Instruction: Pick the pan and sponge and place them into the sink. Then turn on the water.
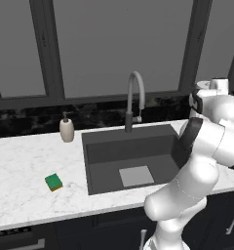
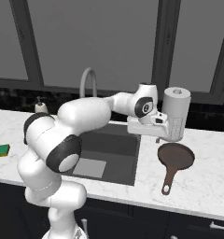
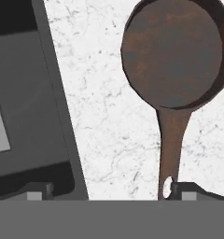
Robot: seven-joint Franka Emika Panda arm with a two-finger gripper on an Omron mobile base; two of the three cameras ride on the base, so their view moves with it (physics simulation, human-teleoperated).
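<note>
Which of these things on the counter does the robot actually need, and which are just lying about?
Needed:
pan, on the counter right of the sink
sponge, on the counter left of it
sink
faucet, no water running

Lying about:
soap dispenser
paper towel roll

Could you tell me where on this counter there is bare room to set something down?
The widest bare marble lies between the sponge, the soap dispenser and the sink's left rim. Right of the sink, the strip between its rim and the pan is narrower. That side is crowded: paper towel roll, pan and the open gripper above it.
</note>
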